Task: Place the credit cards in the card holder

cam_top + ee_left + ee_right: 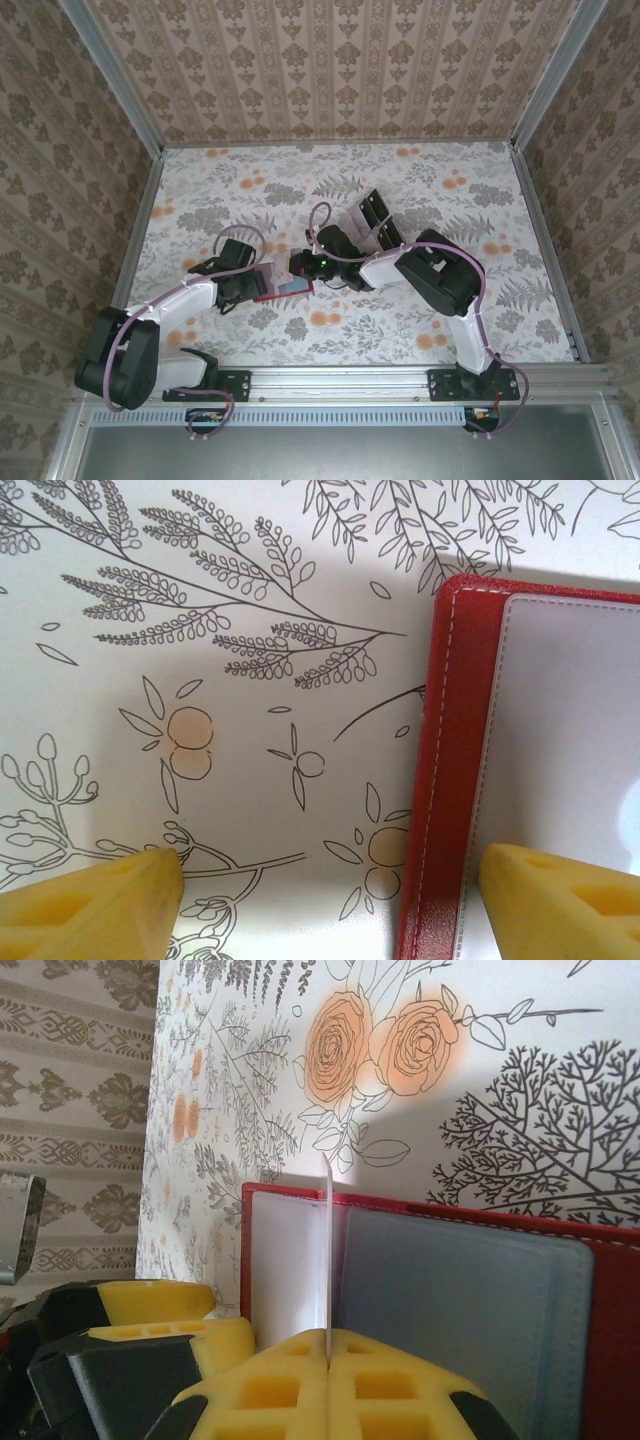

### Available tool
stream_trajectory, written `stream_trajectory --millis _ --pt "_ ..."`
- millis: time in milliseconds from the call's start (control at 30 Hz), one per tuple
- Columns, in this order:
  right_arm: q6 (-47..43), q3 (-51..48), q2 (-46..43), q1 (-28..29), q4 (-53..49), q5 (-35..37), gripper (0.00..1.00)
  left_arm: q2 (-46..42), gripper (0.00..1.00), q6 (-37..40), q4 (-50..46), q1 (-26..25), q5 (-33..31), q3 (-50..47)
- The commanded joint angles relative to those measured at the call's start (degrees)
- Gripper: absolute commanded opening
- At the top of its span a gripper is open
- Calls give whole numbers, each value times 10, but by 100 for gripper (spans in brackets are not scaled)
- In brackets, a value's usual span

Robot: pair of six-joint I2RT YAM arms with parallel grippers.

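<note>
Right gripper [328,1360] pinching credit card [326,1250] edge-on, left gripper [330,885] open astride card holder [445,780] edge

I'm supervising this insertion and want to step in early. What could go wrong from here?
1. The card, pinched on edge in the shut right gripper, could miss the pocket mouth and bend or skid across the card holder.
2. The left gripper is open, straddling the holder's red edge without clamping it, so a push may shift the holder.
</note>
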Motion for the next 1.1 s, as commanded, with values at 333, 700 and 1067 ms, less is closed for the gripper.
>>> stream_trajectory --millis 333,700,1067 --pt "22 -16 14 7 43 -11 0 2 79 -8 -3 -3 -8 -9" --pt "31 -18 18 15 52 -17 0 4 79 -9 -3 -3 -8 -8" --pt "41 -22 18 22 62 -24 0 6 78 -9 -2 -4 -8 -7"
